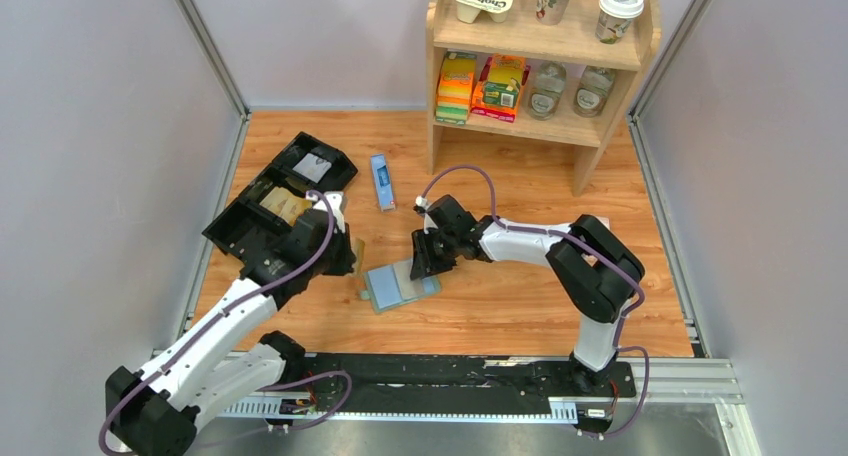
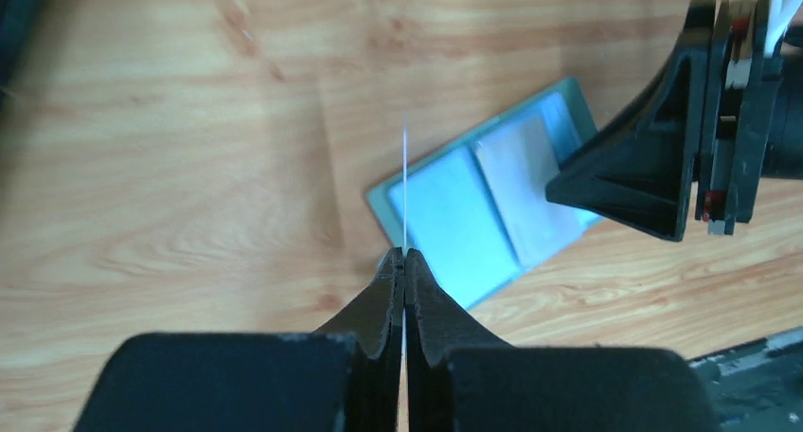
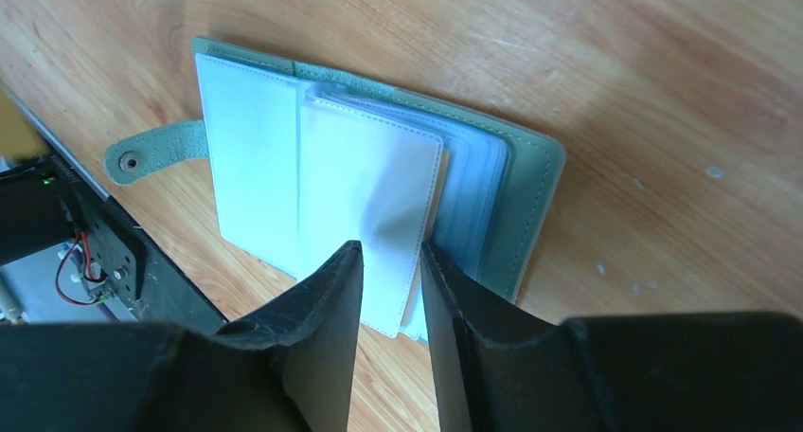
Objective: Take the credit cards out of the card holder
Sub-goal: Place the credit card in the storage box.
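Observation:
The card holder (image 1: 402, 286) lies open on the wooden table, sage green outside with pale blue pocket pages; it also shows in the left wrist view (image 2: 473, 219) and the right wrist view (image 3: 526, 195). My left gripper (image 1: 350, 264) is shut on a thin credit card (image 2: 405, 181), seen edge-on, held upright just left of the holder and clear of it. My right gripper (image 3: 390, 254) is narrowly open with nothing between the jaws, its fingertips over the holder's right-hand pocket pages (image 3: 369, 186). It appears in the left wrist view too (image 2: 653, 167).
A black compartmented tray (image 1: 250, 231) stands at the left behind my left arm, with tan flat pieces (image 1: 287, 207) in one compartment. A long blue box (image 1: 381, 181) lies behind the holder. A wooden shelf (image 1: 540, 71) with packets and cups stands at the back.

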